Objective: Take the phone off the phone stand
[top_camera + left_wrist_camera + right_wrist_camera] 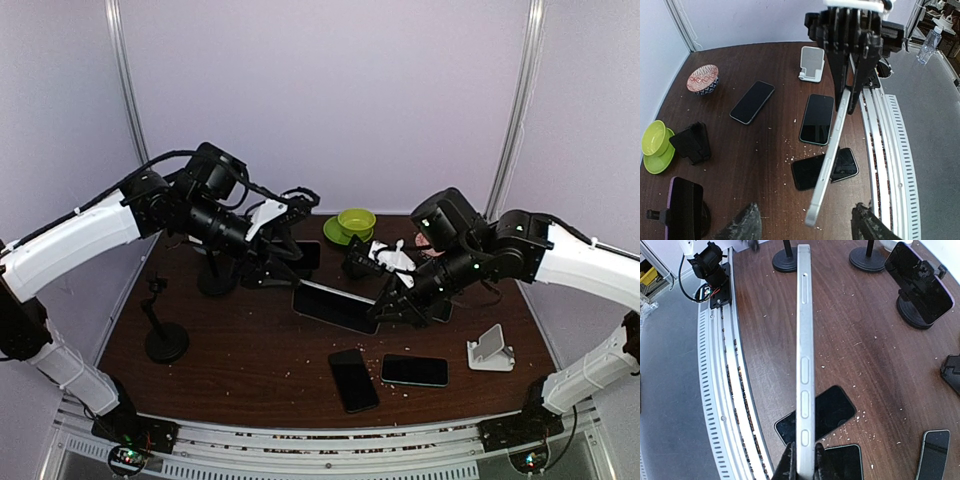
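Phone is hanging edge-on above the tabletop, clamped at one end in the right pincer.
Nearest the bases, a loose phone and a second loose phone are lying flat below it, with the white stand sitting empty to their right. The held phone's long axis is running from the right pincer toward the left pincer, whose fingers are standing apart, facing the free end. Farther back, a black stand carrying another phone and a green bowl are sitting clear; the flat phones are obstructing any straight lowering.
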Robot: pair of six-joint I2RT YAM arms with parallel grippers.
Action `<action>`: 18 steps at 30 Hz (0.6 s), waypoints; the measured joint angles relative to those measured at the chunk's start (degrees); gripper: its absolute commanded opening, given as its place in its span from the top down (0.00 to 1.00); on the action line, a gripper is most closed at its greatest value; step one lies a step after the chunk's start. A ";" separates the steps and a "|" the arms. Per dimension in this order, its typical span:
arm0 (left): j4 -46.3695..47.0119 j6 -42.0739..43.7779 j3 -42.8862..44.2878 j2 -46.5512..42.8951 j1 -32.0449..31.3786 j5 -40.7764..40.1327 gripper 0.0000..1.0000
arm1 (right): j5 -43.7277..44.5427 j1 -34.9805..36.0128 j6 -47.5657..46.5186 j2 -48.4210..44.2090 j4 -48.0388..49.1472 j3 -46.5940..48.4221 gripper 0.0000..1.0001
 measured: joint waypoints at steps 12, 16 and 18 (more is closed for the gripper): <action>-0.33 2.95 -2.82 0.00 -2.10 -3.80 0.92 | 3.02 2.03 -1.62 2.43 1.70 2.56 1.00; -2.54 5.60 -2.82 0.00 -2.10 -3.28 1.00 | 4.17 1.95 -3.41 2.67 1.60 2.58 1.00; -3.04 6.21 -2.80 0.00 -2.49 -3.30 1.00 | 4.42 2.19 -4.17 2.67 1.22 2.58 1.00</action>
